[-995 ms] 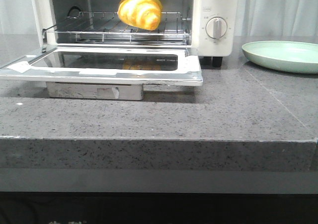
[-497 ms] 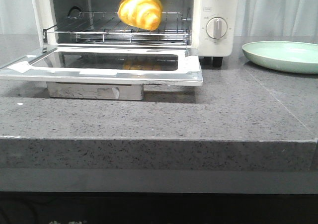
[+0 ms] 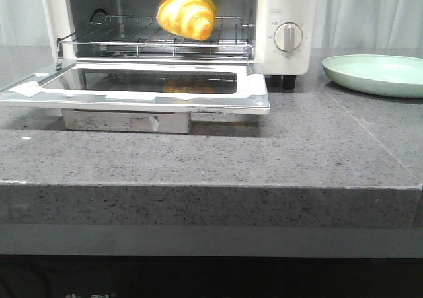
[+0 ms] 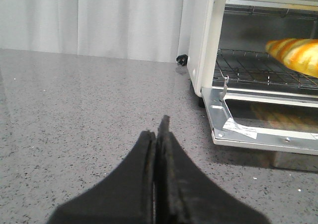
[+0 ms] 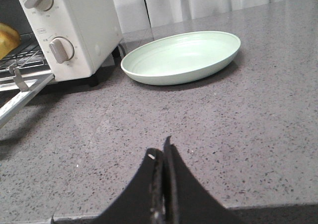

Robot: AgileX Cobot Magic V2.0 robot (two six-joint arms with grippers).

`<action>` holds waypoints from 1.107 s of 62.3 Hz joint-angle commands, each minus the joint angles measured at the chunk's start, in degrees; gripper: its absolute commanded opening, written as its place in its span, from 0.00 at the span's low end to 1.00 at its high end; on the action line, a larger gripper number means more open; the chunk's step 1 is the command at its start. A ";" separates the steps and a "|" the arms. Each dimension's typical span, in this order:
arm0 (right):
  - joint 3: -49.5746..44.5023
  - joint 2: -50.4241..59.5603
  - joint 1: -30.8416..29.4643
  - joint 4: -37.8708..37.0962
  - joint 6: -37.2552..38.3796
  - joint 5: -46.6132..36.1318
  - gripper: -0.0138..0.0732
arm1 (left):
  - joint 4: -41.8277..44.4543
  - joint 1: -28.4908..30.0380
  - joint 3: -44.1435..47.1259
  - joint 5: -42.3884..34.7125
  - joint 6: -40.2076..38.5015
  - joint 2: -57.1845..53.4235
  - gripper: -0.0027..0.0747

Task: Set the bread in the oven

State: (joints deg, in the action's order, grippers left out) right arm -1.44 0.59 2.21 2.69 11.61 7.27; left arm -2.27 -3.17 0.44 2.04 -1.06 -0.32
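Observation:
The golden-yellow bread (image 3: 188, 14) lies on the wire rack inside the cream-white oven (image 3: 285, 20), whose glass door (image 3: 139, 90) hangs open and flat. The bread also shows in the left wrist view (image 4: 294, 55) and at the edge of the right wrist view (image 5: 7, 39). My left gripper (image 4: 156, 129) is shut and empty, low over the counter, away from the oven (image 4: 204, 40). My right gripper (image 5: 161, 150) is shut and empty near the counter's front edge. Neither gripper shows in the front view.
A pale green plate (image 3: 375, 73) sits empty on the counter to the right of the oven; it also shows in the right wrist view (image 5: 183, 57). The open door juts out over the grey speckled counter (image 3: 297, 146). White curtains hang behind.

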 commanded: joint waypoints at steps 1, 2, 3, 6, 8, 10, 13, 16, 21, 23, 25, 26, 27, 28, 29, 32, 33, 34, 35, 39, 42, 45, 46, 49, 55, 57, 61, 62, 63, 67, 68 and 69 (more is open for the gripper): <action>-0.23 1.16 -0.39 -0.89 -3.10 -5.43 0.02 | -0.54 0.10 1.39 -4.52 -0.05 -1.29 0.01; -0.23 1.16 -0.39 -0.89 -3.84 -5.50 0.02 | -0.54 0.10 1.39 -4.52 -0.05 -1.29 0.01; -0.23 1.16 -0.39 -0.89 -4.96 -5.66 0.02 | -0.54 0.10 1.39 -4.52 -0.05 -1.29 0.01; -0.23 1.16 -0.39 -0.89 -7.27 -6.19 0.02 | -0.54 0.10 1.39 -4.52 -0.05 -1.29 0.01; -0.23 1.16 -0.39 -0.89 -8.27 -6.78 0.02 | -0.54 0.10 1.39 -4.52 -0.05 -1.29 0.01; -0.23 1.22 -0.39 -0.89 -8.90 -7.27 0.02 | -0.54 0.10 1.39 -4.52 -0.05 -1.29 0.01; -0.23 1.22 -0.39 -0.89 -9.03 -8.33 0.02 | -0.54 0.10 1.39 -4.52 -0.05 -1.29 0.01; -0.23 1.22 -0.39 -0.94 -9.73 -9.11 0.02 | -0.54 0.10 1.39 -4.52 -0.05 -1.29 0.01; -0.23 1.22 -0.39 -0.86 -9.73 -10.06 0.02 | -0.54 0.10 1.39 -4.52 -0.05 -1.29 0.01; -0.23 1.22 -0.46 -0.86 -9.73 -10.27 0.02 | -0.54 0.10 1.39 -4.52 -0.05 -1.29 0.01; -0.23 1.22 -0.60 -0.86 -9.73 -10.55 0.02 | -0.54 0.10 1.39 -4.52 -0.05 -1.29 0.01; -0.23 1.22 -0.81 -0.86 -9.73 -10.58 0.02 | -0.54 0.10 1.39 -4.52 -0.05 -1.29 0.01; -0.23 1.22 -0.98 -0.86 -9.73 -10.65 0.02 | -0.54 0.10 1.39 -4.52 -0.05 -1.29 0.01; -0.23 1.22 -1.13 -0.86 -9.73 -10.65 0.02 | -0.54 0.10 1.39 -4.52 -0.05 -1.29 0.01; -0.23 1.22 -1.30 -0.86 -9.73 -10.65 0.02 | -0.54 0.10 1.39 -4.52 -0.05 -1.29 0.01; -0.23 1.22 -1.89 -0.86 -9.73 -10.65 0.02 | -0.54 0.10 1.39 -4.52 -0.05 -1.29 0.01; -0.23 1.22 -2.10 -0.86 -9.73 -10.65 0.02 | -0.54 0.10 1.39 -4.52 -0.05 -1.29 0.01; -0.23 1.22 -2.19 -0.86 -9.73 -10.65 0.02 | -0.54 0.10 1.39 -4.52 -0.05 -1.29 0.01; -0.23 1.22 -2.25 -0.86 -9.73 -10.59 0.02 | -0.54 0.10 1.39 -4.52 -0.05 -1.29 0.01; -0.23 1.22 -2.25 -0.86 -9.73 -10.59 0.02 | -0.54 0.10 1.39 -4.52 -0.05 -1.29 0.01; -0.23 1.22 -2.25 -0.86 -9.73 -10.44 0.02 | -0.54 0.10 1.39 -4.52 -0.05 -1.29 0.01; -0.23 1.22 -2.25 -0.86 -9.73 -10.44 0.02 | -0.54 0.10 1.39 -4.52 -0.05 -1.29 0.01; -0.23 1.22 -2.25 -0.86 -9.73 -10.44 0.02 | -0.54 0.10 1.39 -4.52 -0.05 -1.29 0.01; -0.23 1.22 -2.25 -0.86 -9.73 -10.44 0.02 | -0.54 0.10 1.39 -4.52 -0.05 -1.29 0.01; -0.23 1.22 -2.25 -0.86 -9.73 -10.44 0.02 | -0.54 0.10 1.39 -4.52 -0.05 -1.29 0.01; -0.23 1.22 -2.25 -0.86 -9.73 -10.44 0.02 | -0.54 0.10 1.39 -4.52 -0.05 -1.29 0.01; -0.23 1.16 -2.25 -0.86 -9.73 -10.45 0.02 | -0.54 0.10 1.39 -4.52 -0.05 -1.29 0.01; -0.23 1.16 -2.25 -0.86 -9.73 -10.45 0.02 | -0.54 0.10 1.39 -4.52 -0.05 -1.29 0.01; -0.23 1.16 -2.25 -0.86 -9.73 -10.45 0.02 | -0.54 0.10 1.39 -4.52 -0.05 -1.29 0.01; -0.23 1.16 -2.25 -0.86 -9.73 -10.45 0.02 | -0.54 0.10 1.39 -4.52 -0.05 -1.29 0.01; -0.23 1.16 -2.25 -0.86 -9.73 -10.45 0.02 | -0.54 0.10 1.39 -4.52 -0.05 -1.29 0.01; -0.23 1.16 -2.25 -0.86 -9.73 -10.45 0.02 | -0.54 0.10 1.39 -4.52 -0.05 -1.29 0.01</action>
State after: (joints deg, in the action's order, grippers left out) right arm -1.54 0.59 0.28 2.47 2.53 1.75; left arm -2.36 -3.17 0.44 2.04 -1.06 -0.32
